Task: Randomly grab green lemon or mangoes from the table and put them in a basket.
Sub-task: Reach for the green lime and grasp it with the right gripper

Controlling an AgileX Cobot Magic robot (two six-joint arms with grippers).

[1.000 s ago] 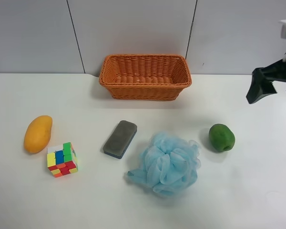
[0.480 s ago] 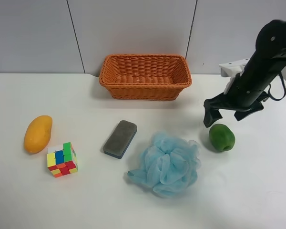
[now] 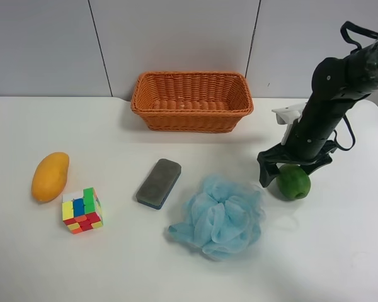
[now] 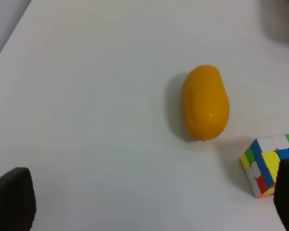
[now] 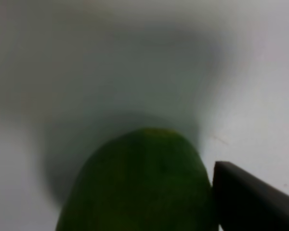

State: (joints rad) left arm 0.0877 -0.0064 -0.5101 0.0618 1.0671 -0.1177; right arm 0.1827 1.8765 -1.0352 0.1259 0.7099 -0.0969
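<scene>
The green lemon [image 3: 294, 182] lies on the white table [image 3: 113, 270] at the right, next to a blue bath puff. My right gripper [image 3: 294, 170] is down over it, jaws open on either side; the lemon [image 5: 139, 187] fills the right wrist view with one dark finger [image 5: 250, 197] against its side. The yellow-orange mango [image 3: 50, 176] lies at the table's left; it also shows in the left wrist view [image 4: 205, 102]. My left gripper [image 4: 149, 202] is open and empty, above the table short of the mango. The orange wicker basket [image 3: 189, 118] stands empty at the back middle.
A colourful cube [image 3: 82, 210] sits just beside the mango, also in the left wrist view [image 4: 269, 166]. A grey eraser block [image 3: 159, 182] lies mid-table. The blue mesh bath puff [image 3: 222, 216] lies close to the lemon. A grey wall stands behind the basket.
The right arm has come in from the right edge and dropped down, so its open gripper now straddles the green lemon. The objects on the table have not moved.
</scene>
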